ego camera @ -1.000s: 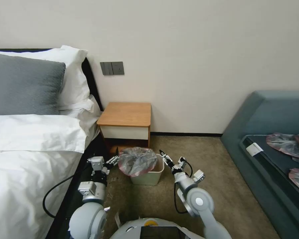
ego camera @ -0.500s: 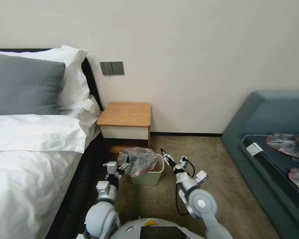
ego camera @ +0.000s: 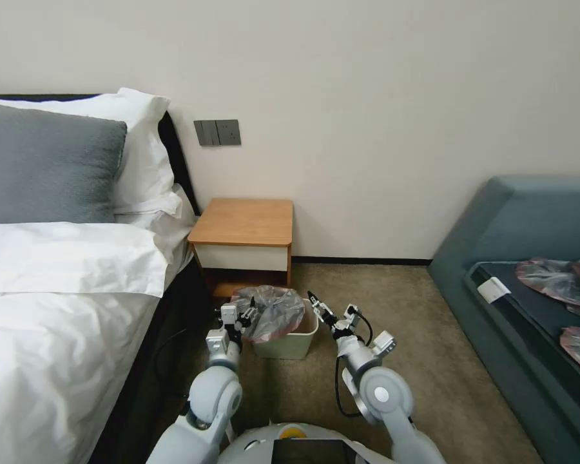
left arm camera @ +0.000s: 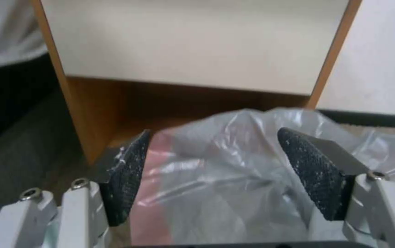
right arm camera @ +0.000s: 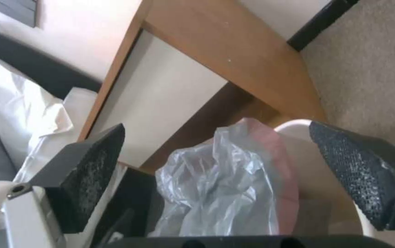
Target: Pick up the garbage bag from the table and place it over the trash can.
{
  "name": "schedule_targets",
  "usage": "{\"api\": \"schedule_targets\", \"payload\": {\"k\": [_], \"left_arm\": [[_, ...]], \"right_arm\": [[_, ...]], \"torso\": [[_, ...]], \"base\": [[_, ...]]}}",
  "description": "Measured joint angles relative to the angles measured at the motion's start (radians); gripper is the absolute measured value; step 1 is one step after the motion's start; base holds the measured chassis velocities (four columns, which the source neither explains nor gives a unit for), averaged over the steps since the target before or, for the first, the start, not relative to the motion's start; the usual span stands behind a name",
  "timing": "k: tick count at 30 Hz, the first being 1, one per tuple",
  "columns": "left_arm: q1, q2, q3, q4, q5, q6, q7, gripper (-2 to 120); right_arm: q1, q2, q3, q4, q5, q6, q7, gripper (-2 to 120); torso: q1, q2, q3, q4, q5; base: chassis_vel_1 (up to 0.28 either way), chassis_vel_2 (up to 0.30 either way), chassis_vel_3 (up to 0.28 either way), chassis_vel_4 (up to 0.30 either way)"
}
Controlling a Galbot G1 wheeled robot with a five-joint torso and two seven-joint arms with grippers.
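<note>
grey-pink film of the garbage bag (ego camera: 269,314) lies bunched over the trash can (ego camera: 289,343) below the worktop (ego camera: 243,222). left hand (ego camera: 245,316) partly open at its edge, right hand (ego camera: 317,304) wide beside the rim; each should pinch one side and stretch the mouth evenly.

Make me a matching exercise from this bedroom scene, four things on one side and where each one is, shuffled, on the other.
Things:
1. garbage bag
2. trash can
3. left end effector
4. right end effector

Places:
A. open, at the bin's right rim
B. on the carpet before the nightstand
C. bunched over the bin's left side
D. partly open, against the bag's left edge

Pairs: 1-C, 2-B, 3-D, 4-A
</note>
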Motion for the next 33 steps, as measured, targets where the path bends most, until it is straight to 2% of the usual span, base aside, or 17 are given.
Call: {"api": "schedule_targets", "payload": {"k": [10,19,24,27,33], "left_arm": [[-0.038,-0.005,0.01,0.064,-0.015,0.034,-0.015,73],[-0.069,-0.013,0.025,0.137,-0.015,0.038,-0.033,66],[-0.074,-0.019,0.032,0.15,-0.013,0.041,-0.035,64],[-0.081,-0.022,0.035,0.169,-0.012,0.045,-0.039,56],[-0.095,-0.025,0.036,0.184,-0.019,0.062,-0.044,54]], "right_arm": [[-0.008,-0.002,0.005,0.026,-0.007,0.003,0.0,100],[-0.028,-0.003,0.017,0.028,-0.021,0.018,-0.004,100],[-0.034,-0.01,0.023,0.027,-0.022,0.024,-0.007,100],[-0.033,-0.014,0.025,0.022,-0.022,0.029,-0.008,100],[-0.029,-0.016,0.025,0.014,-0.022,0.033,-0.008,100]], "torso": [[0.0,0.0,0.0,0.0002,0.0],[0.0,0.0,0.0,0.0001,0.0001],[0.0,0.0,0.0,0.0001,0.0],[0.0,0.0,0.0,0.0001,0.0],[0.0,0.0,0.0,0.0002,0.0]], "base": [[0.0,0.0,0.0,0.0],[0.0,0.0,0.0,0.0],[0.0,0.0,0.0,0.0],[0.0,0.0,0.0,0.0],[0.0,0.0,0.0,0.0]]}}
